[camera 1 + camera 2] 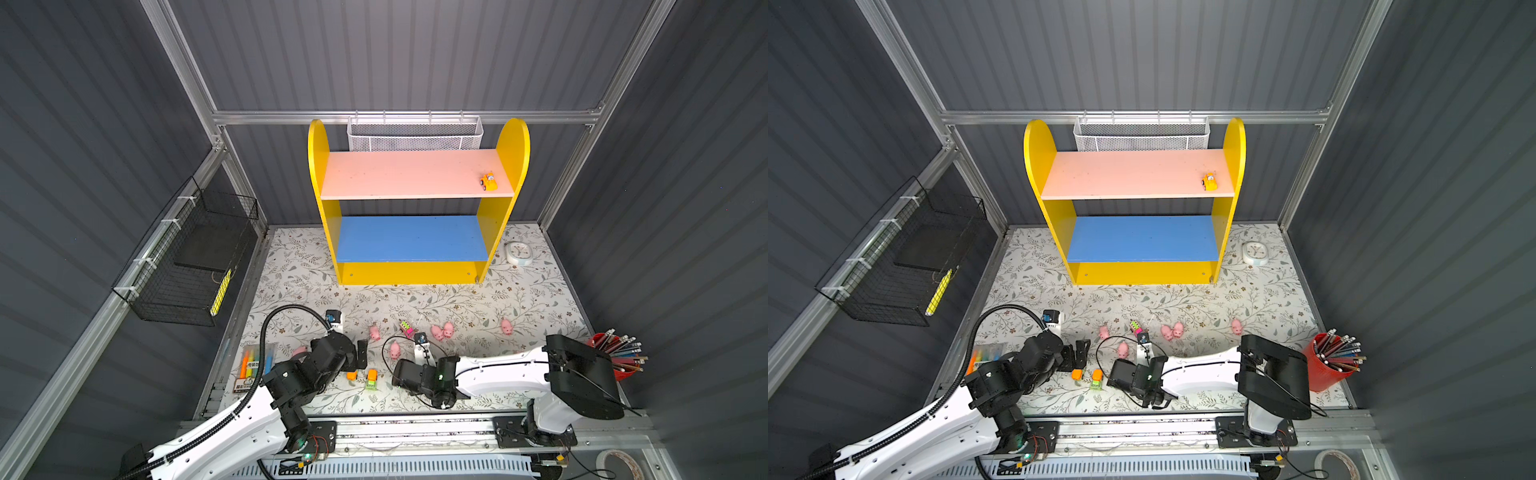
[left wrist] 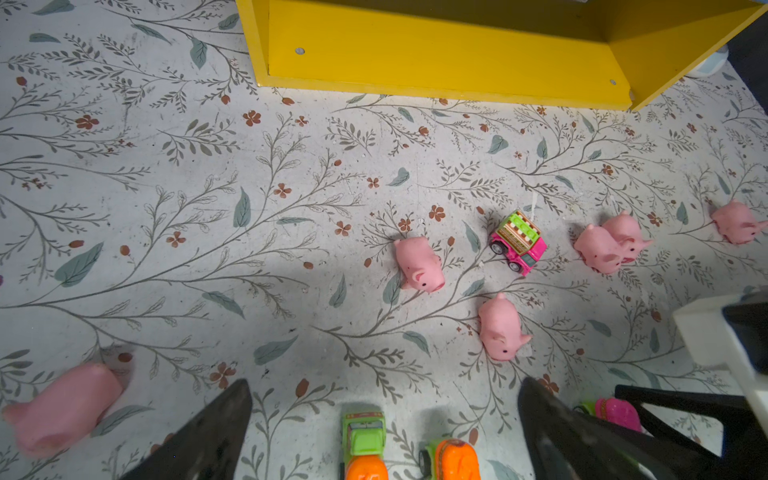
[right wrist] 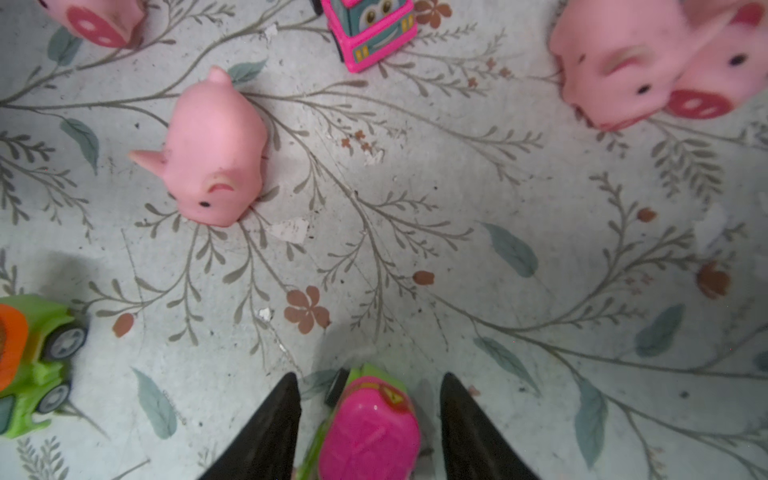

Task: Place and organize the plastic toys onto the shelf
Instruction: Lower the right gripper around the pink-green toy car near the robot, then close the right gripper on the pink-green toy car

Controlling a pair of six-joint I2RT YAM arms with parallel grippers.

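The shelf (image 1: 415, 272) stands at the back with one yellow toy vehicle (image 1: 489, 181) on its pink upper board; the blue lower board (image 1: 411, 239) is bare. Several pink pigs (image 1: 395, 350) and a pink truck (image 1: 407, 328) lie on the floral mat. My right gripper (image 3: 370, 376) is open and straddles a pink-and-green vehicle (image 3: 370, 432), with a gap on each side. My left gripper (image 2: 384, 382) is wide open above two orange-and-green vehicles (image 2: 363, 440) (image 2: 451, 457). Another pig (image 2: 62, 407) lies beside its finger.
A white clock (image 1: 519, 253) lies right of the shelf. A white mesh basket (image 1: 415, 135) hangs behind it and a black wire basket (image 1: 187, 266) on the left wall. A red cup of pencils (image 1: 615, 357) stands front right, a highlighter pack (image 1: 253, 365) front left.
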